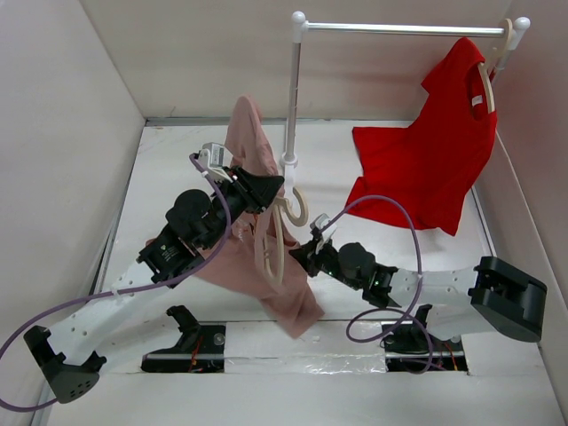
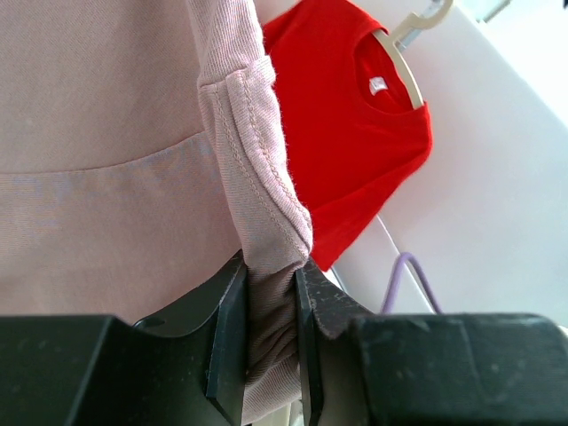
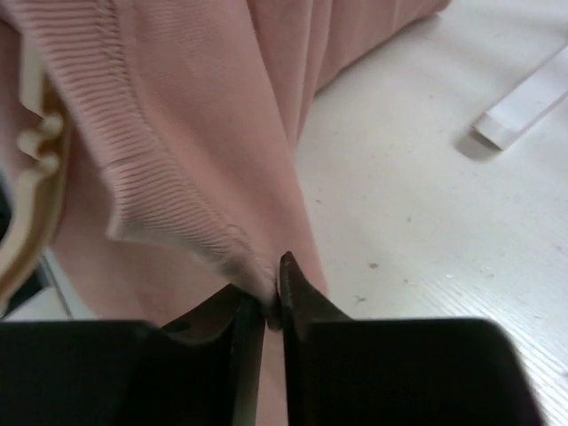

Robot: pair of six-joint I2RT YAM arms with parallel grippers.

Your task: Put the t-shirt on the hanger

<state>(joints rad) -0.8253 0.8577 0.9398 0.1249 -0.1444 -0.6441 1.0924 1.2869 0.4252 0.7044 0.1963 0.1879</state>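
Cloth of the t-shirt [image 1: 251,142] hangs lifted between our two arms: bunched high above the left end effector [image 1: 277,189], then falling below it toward the arm bases. We cannot tell whether its lowest corner touches the bench [image 1: 173,160].

Our left end effector is clenched on the shirt; in its wrist view a seamed fold runs down between the fingers [image 2: 226,346] and is pinched from both sides. Our right end effector [image 1: 297,256] is grasping the shirt as well: its fingers nearly meet, and a thin ribbed edge of pink cloth enters right at their tips.

The hanger [image 3: 40,169] lies just to the left of the right end effector, its pale notched end against the cloth. From above it sits between the two end effectors, below the left one, its hook curling up just beside the left fingertips. Pink cloth drapes around it, though we cannot tell whether its shoulders are inside the shirt.

Well off to the right of the right end effector, a red shirt [image 1: 426,160] hangs on a second hanger [image 1: 488,93] from a rail [image 1: 399,29].
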